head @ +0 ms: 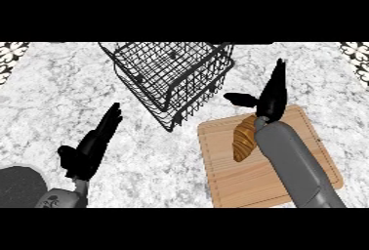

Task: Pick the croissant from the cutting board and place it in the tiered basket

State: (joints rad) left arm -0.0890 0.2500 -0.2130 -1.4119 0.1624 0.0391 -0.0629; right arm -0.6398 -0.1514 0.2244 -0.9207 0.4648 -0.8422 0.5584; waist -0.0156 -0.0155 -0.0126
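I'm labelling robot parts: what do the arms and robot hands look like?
The right forearm is a smooth grey tube, rounded at the wrist. The right robot hand and left robot hand are both black, with slim tapering fingers and a separate thumb. The left forearm shows only a short grey end with small dark markings. No cables visible.

A kitchen — the grey-veined marble counter (57, 97) carries a wooden cutting board (245, 188) with a croissant (243, 140) near its far edge and a black wire basket (173, 73) toward the back edge.
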